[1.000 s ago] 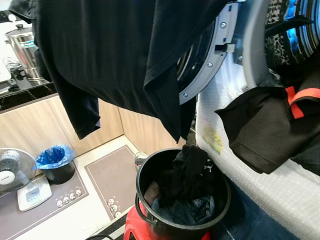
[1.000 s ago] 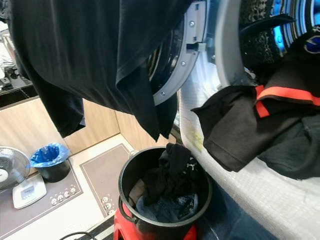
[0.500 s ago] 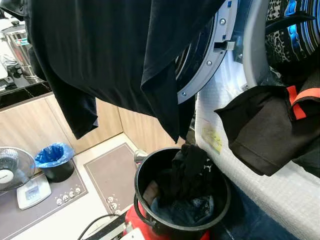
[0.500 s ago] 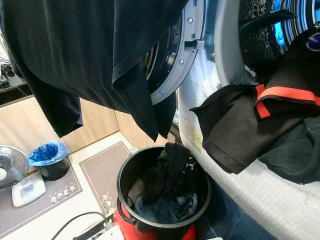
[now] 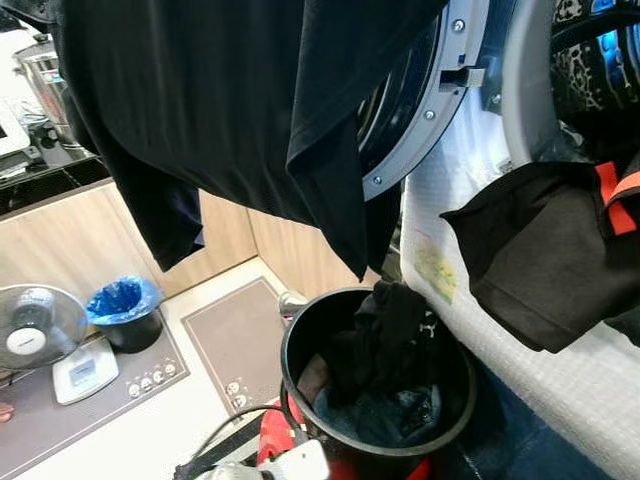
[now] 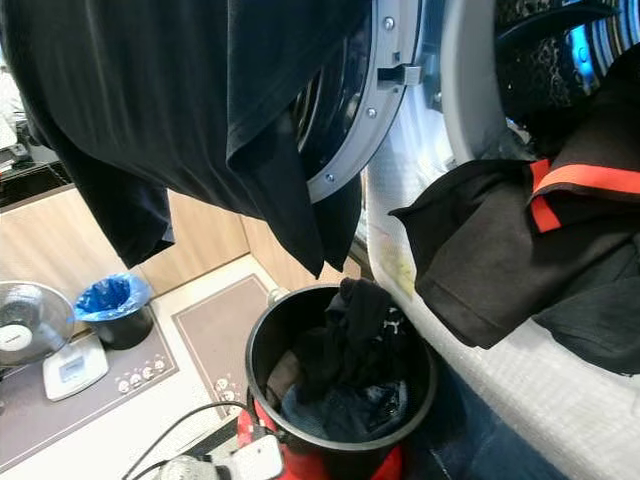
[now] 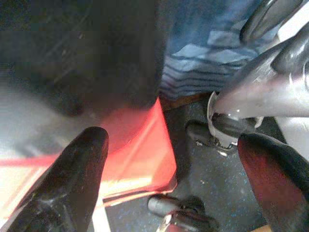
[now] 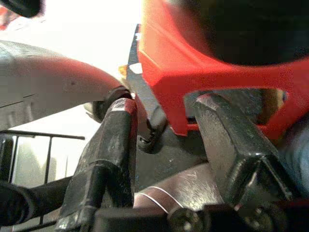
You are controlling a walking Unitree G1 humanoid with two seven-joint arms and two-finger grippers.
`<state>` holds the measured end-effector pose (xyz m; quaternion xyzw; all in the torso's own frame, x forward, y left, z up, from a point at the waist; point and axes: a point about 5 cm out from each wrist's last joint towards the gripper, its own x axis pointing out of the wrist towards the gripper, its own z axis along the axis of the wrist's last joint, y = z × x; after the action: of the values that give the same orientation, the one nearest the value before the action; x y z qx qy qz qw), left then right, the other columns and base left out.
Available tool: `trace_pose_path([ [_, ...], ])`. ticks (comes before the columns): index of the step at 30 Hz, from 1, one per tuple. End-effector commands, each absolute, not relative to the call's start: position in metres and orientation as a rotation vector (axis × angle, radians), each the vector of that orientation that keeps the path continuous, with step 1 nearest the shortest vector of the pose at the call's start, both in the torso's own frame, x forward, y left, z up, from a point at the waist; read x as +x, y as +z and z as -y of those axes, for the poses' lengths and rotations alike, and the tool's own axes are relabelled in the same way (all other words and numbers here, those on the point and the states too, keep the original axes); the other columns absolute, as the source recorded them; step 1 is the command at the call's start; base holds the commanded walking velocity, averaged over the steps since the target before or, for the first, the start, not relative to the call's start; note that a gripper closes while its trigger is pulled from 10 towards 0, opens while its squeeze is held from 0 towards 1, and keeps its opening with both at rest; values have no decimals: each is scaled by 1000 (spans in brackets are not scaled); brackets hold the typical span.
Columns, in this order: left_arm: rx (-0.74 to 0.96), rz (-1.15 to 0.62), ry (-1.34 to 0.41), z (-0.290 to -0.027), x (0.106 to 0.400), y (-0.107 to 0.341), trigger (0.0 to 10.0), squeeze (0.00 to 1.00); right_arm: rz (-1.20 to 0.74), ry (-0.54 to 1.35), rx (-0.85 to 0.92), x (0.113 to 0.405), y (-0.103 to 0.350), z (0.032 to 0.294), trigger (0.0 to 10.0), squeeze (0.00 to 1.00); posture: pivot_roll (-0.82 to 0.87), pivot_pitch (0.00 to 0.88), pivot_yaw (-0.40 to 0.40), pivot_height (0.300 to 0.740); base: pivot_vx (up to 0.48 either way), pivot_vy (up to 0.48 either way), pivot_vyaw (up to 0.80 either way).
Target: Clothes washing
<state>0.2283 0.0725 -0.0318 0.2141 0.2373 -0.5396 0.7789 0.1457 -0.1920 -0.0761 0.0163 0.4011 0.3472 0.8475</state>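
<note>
A black garment (image 5: 240,110) hangs across the top of the head view, in front of the open washing-machine door (image 5: 420,110). Below it a black bucket (image 5: 300,345) holds dark clothes (image 5: 385,350) on a red stand (image 8: 193,82). Another black garment with orange trim (image 5: 545,250) spills from the drum. The left end effector (image 7: 169,164) is spread open near the red stand; the right end effector (image 8: 164,125) is open too.

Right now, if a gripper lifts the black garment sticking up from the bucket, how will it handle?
Probably floppy: the black garment slumps over the black bucket rim in folds. Likely light. It may drag the jeans lying under it.
</note>
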Motion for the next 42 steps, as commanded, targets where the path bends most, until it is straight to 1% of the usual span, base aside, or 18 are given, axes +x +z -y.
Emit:
trace_pose_path([
  [1, 464, -462, -1178, -64, 235, -24, 10000, 0, -833, 776, 24, 145, -74, 191, 10000, 0, -84, 65, 100, 740, 0, 0, 0],
  [6, 409, -465, -1204, -53, 224, -27, 10000, 0, -811, 847, 49, 146, -69, 193, 10000, 0, -85, 66, 97, 740, 0, 0, 0],
  [42, 404, -469, -1202, -53, 223, -26, 10000, 0, -807, 862, 62, 145, -66, 194, 10000, 0, -85, 66, 97, 740, 0, 0, 0],
])
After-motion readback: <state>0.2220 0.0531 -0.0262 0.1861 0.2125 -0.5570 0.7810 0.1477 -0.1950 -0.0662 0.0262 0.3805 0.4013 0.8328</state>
